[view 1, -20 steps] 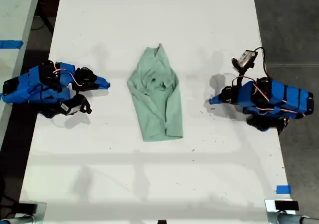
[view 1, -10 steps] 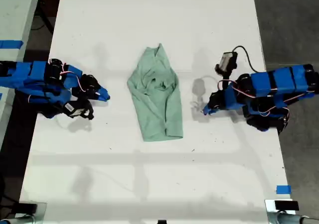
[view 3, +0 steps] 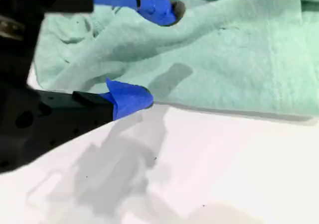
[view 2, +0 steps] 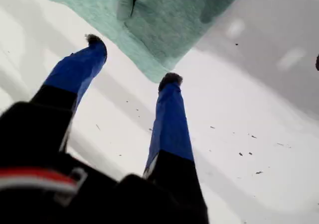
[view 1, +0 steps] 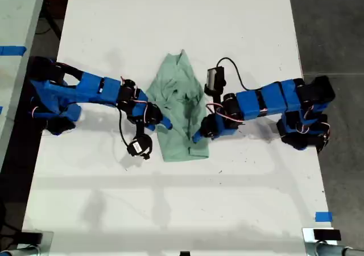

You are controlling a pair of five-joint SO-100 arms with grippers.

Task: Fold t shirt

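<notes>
Two claws now sit at the t shirt (view 1: 177,99), having reached in from the counter (view 1: 170,210) edges within the last second. My first claw (view 1: 197,137) is spread wide and empty at the shirt's 5 o'clock corner in the exterior view. My second claw (view 1: 166,124) is also wide, at its 8 o'clock edge, with one finger over the cloth. The mint shirt lies mid-counter, partly folded lengthwise. I judge the next grasp is imminent. No brand, label or writing is readable.
</notes>
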